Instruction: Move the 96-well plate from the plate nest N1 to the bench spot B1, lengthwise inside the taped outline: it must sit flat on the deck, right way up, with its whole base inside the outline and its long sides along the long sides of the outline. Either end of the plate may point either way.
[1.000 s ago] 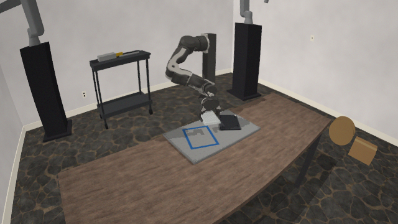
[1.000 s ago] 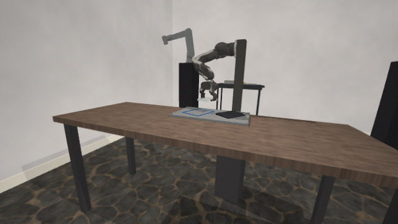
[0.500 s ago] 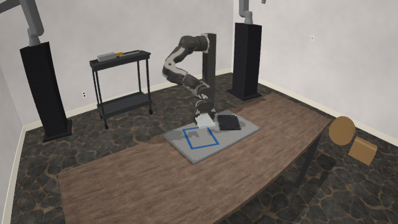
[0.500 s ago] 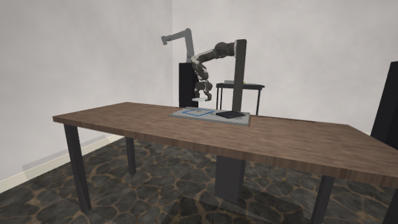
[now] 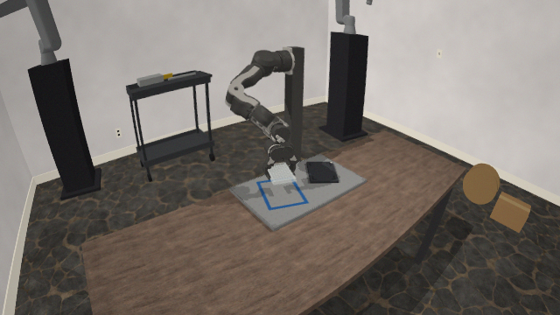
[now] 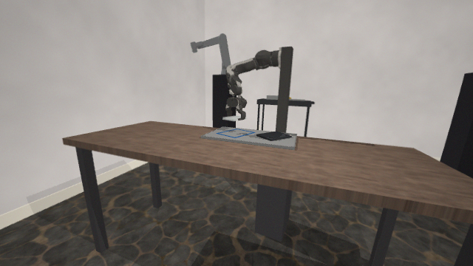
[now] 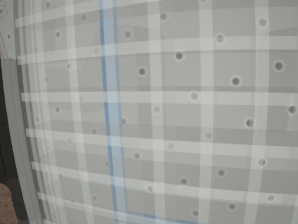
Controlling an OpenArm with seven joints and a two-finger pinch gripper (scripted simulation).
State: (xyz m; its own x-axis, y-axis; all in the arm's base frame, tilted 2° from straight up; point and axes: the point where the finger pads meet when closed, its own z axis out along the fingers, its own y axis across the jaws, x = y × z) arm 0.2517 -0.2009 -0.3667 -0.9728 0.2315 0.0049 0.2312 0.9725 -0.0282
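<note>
The gripper (image 5: 280, 168) is clamped on the white, gridded 96-well plate (image 5: 281, 173), held level above the blue taped outline (image 5: 282, 194) on the grey deck (image 5: 341, 184).
</note>
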